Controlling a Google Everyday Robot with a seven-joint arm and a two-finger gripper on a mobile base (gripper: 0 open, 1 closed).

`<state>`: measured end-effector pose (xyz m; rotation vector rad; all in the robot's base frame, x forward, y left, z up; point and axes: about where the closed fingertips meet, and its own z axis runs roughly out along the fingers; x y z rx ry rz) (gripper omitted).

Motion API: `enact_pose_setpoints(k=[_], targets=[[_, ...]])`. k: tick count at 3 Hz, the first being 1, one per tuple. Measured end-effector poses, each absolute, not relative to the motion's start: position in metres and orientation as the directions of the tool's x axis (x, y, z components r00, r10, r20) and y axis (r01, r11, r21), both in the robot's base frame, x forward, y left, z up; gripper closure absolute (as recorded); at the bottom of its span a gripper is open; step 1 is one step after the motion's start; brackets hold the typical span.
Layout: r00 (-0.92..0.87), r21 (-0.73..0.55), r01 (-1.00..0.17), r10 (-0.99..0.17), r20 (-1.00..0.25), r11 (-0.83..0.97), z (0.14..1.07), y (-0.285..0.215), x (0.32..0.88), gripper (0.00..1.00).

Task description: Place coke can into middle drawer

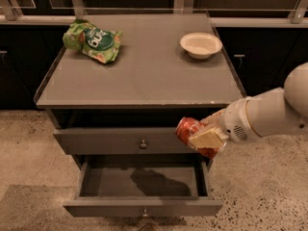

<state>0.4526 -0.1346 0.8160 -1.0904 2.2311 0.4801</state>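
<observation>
While I've got the feed up, going left to right: a crumpled green snack bag lies at the back left of the flat grey cabinet surface, well away from everything else. Below that surface, the upper grey drawer front with its small round metal knob is closed. Under it the middle drawer, wide, shallow and dark grey, stands open toward the camera, and I can see a dark shadow on its floor, a bit right of centre.

Moving right, a shallow round white bowl sits upright near the back right corner of the surface, well apart from the bag.

Now the bit that matters: the small red aluminium coke can with white script is off the surface. It's tilted in the air in front of the right end of the closed drawer front, above the right side of the open drawer and not inside it. The tool is clenched on the can, with one cream-coloured finger pad pressed across its side. The rounded white arm comes in from the right edge. Speckled floor lies around the cabinet.
</observation>
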Motion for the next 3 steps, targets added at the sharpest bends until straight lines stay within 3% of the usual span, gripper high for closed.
enact_pose_setpoints(k=[2, 3], targets=[[-0.656, 0.214, -0.687, -0.465, -0.594, 0.695, 0.669, -0.141, 0.472, 1.0], [-0.703, 0.203, -0.614, -0.412, -0.58, 0.762, 0.628, -0.15, 0.479, 1.0]])
